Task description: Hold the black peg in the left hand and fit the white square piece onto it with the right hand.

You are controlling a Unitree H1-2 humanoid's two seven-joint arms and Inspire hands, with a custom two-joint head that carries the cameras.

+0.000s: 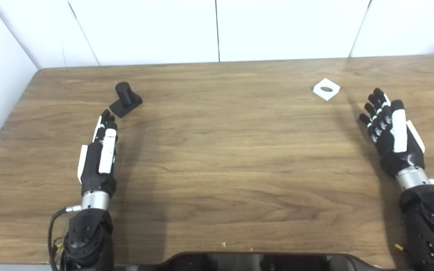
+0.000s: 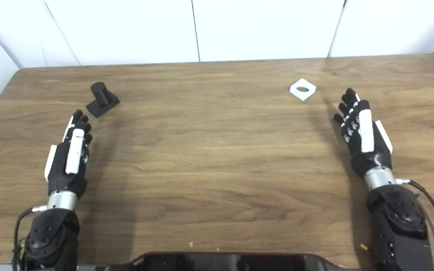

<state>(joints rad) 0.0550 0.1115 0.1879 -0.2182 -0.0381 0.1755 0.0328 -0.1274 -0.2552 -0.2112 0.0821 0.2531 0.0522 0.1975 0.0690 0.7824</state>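
The black peg (image 1: pixel 126 99) stands upright on its square base on the wooden table (image 1: pixel 217 158), at the far left. My left hand (image 1: pixel 100 154) is open and empty, edge-on, a little nearer than the peg and apart from it. The white square piece (image 1: pixel 326 89) with a round hole lies flat at the far right. My right hand (image 1: pixel 392 131) is open and empty, nearer than the piece and to its right, not touching it. The same scene shows in the right eye view: peg (image 2: pixel 102 99), piece (image 2: pixel 303 89), left hand (image 2: pixel 70 154), right hand (image 2: pixel 364 133).
White wall panels (image 1: pixel 217 30) close off the table's far edge and left side. A dark curved part of the robot's body (image 1: pixel 254 261) sits at the table's front edge. Bare wood lies between the hands.
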